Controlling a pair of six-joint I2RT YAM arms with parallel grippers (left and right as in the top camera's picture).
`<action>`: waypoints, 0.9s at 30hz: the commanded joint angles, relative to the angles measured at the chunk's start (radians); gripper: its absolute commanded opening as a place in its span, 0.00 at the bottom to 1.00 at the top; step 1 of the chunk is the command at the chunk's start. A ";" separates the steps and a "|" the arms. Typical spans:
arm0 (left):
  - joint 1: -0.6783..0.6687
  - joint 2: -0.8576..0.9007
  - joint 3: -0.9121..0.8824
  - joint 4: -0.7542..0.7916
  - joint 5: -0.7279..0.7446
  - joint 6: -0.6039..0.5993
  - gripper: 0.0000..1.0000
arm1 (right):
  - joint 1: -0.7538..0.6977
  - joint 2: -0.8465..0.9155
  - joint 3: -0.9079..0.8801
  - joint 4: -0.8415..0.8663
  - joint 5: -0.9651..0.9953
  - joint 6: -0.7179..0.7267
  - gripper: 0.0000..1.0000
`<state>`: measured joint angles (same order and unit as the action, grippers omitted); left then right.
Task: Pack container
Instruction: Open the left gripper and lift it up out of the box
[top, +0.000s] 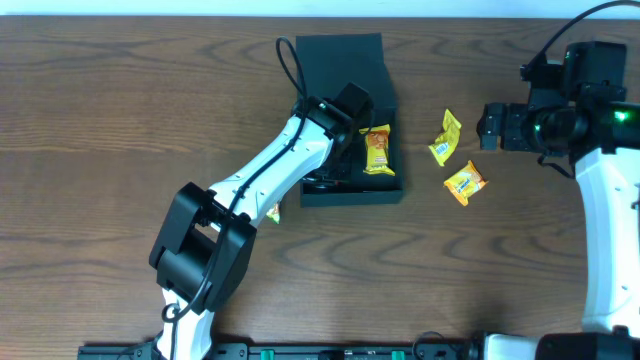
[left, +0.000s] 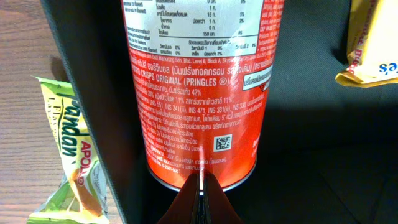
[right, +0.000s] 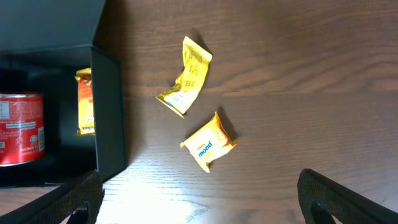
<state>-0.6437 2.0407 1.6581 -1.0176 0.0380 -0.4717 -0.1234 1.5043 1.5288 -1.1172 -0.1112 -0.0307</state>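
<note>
Looking set to nudge the can (left: 199, 93) snug in the box (top: 350, 196), upper middle of the overhead frame, the left gripper (left: 200, 198) was pinched shut, empty, and the right gripper (right: 202, 198) gaped wide near loose packets (right: 186, 78).

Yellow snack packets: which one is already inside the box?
The orange-yellow packet lying in the box beside the red can. The crumpled packet and the square packet lie on the table, right of the box.
</note>
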 joint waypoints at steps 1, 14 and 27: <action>-0.002 0.005 0.043 -0.003 -0.015 -0.004 0.05 | -0.007 0.007 0.014 0.000 0.010 -0.011 0.99; 0.058 0.034 0.172 0.208 -0.090 0.113 0.05 | -0.007 0.007 0.014 0.000 0.010 -0.012 0.99; 0.139 0.147 0.172 0.268 -0.012 0.189 0.05 | -0.007 0.007 0.014 -0.003 0.026 -0.012 0.99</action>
<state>-0.5041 2.1891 1.8198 -0.7643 0.0078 -0.3084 -0.1234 1.5043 1.5288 -1.1168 -0.0967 -0.0307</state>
